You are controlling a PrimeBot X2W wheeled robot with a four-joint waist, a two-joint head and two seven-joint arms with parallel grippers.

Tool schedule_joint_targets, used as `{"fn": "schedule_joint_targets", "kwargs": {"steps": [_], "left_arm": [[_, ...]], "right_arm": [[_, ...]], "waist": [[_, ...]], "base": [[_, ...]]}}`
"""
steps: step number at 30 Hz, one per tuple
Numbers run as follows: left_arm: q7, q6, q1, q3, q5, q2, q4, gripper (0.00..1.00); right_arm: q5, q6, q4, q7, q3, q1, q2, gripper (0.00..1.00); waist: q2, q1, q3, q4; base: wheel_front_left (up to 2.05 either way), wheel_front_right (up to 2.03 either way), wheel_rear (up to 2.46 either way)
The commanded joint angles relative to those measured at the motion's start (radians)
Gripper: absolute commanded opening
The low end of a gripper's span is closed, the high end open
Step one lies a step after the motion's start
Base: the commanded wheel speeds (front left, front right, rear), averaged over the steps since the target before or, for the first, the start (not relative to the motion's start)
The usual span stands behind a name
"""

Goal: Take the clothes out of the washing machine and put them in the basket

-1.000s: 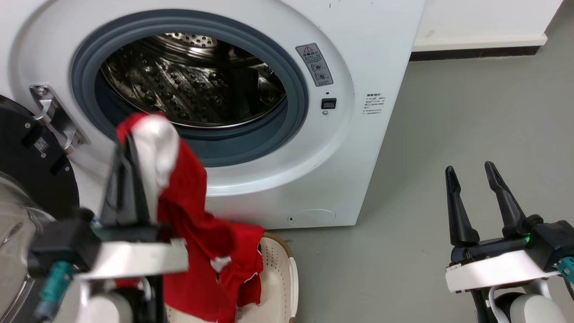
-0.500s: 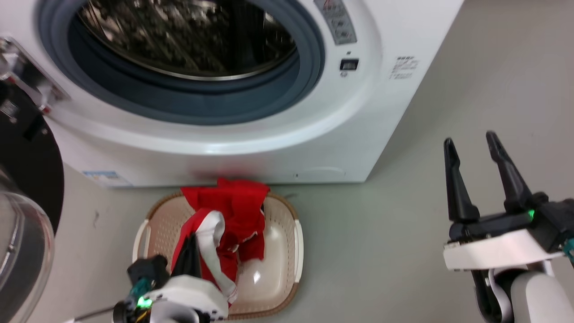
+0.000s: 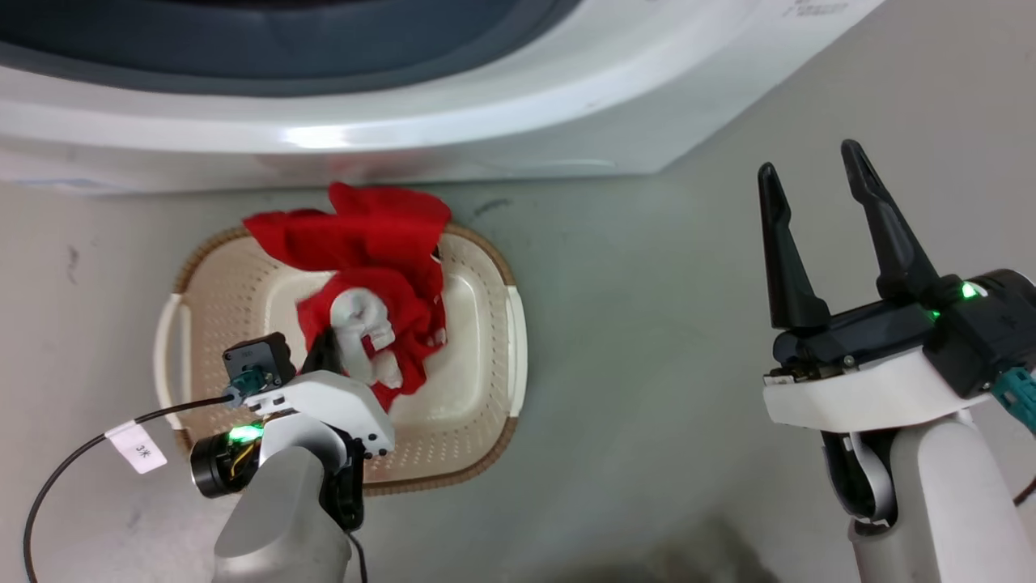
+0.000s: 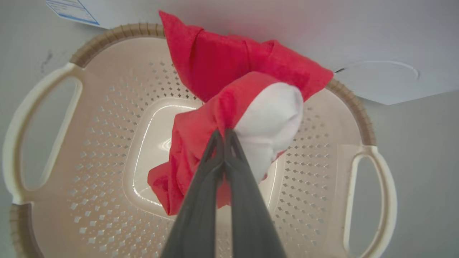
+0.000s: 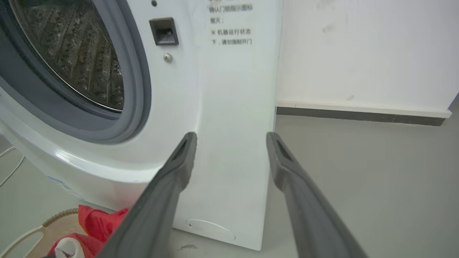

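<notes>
Clothes (image 4: pixel 215 61) pinched in left gripper (image 4: pixel 223 133), basket (image 4: pixel 104 107) beneath

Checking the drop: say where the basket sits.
The basket sits at the head view's lower left, before the washing machine, below the left gripper holding the clothes.

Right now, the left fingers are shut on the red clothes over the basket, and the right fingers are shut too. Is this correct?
No: the right fingers are open, as the right wrist view shows. The left fingers are shut on the clothes over the basket.
</notes>
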Motion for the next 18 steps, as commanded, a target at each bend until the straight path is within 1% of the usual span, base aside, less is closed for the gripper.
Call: {"fn": "schedule_joint_targets", "kwargs": {"steps": [1,2,3,4,8,12,14,15,18], "left_arm": [[-0.002,0.002,-0.023,-0.002,0.008,-0.001,0.048,0.00],[-0.002,0.009,-0.033,0.006,0.005,0.000,0.066,0.00],[-0.002,0.012,-0.041,0.014,0.001,0.001,0.082,0.47],[-0.002,0.012,-0.042,0.021,0.002,0.001,0.094,1.00],[-0.002,0.005,-0.017,0.046,0.009,0.001,0.106,1.00],[-0.002,-0.011,0.020,0.064,0.035,0.004,0.098,1.00],[-0.002,-0.026,0.046,0.073,0.054,0.006,0.067,1.00],[-0.002,-0.040,0.082,0.085,0.076,0.007,0.022,1.00],[-0.002,-0.047,0.137,0.096,0.124,0.006,-0.071,1.00]], "right_arm": [[0.011,-0.001,0.016,-0.013,0.011,-0.024,0.000,1.00],[0.014,-0.001,0.024,-0.018,0.014,-0.030,0.000,1.00],[0.017,-0.001,0.033,-0.024,0.016,-0.035,0.000,1.00],[0.020,-0.001,0.044,-0.028,0.017,-0.037,0.000,1.00],[0.022,-0.001,0.090,-0.043,0.008,-0.032,0.000,1.00],[0.017,-0.001,0.151,-0.054,0.005,-0.013,0.000,1.00],[0.013,-0.001,0.178,-0.057,0.004,0.003,0.000,1.00],[0.003,-0.001,0.195,-0.060,-0.001,0.017,0.000,1.00],[-0.008,-0.001,0.212,-0.062,-0.015,0.052,-0.001,1.00]], "waist": [[0.0000,-0.0003,0.073,-0.049],[0.0000,-0.0003,0.079,-0.054],[0.0000,-0.0003,0.080,-0.058],[0.0000,-0.0003,0.079,-0.061],[0.0000,-0.0003,0.038,-0.061],[0.0000,-0.0003,-0.066,-0.054],[0.0000,-0.0003,-0.130,-0.052],[0.0000,-0.0003,-0.196,-0.050],[0.0000,-0.0003,-0.286,-0.045]], "base": [[0.00,0.00,0.00],[0.00,0.00,0.00],[0.00,0.00,0.00],[0.00,0.00,0.00],[0.00,0.00,0.00],[0.00,0.00,0.00],[0.00,0.00,0.00],[0.00,0.00,0.00],[0.00,0.00,0.00]]}}
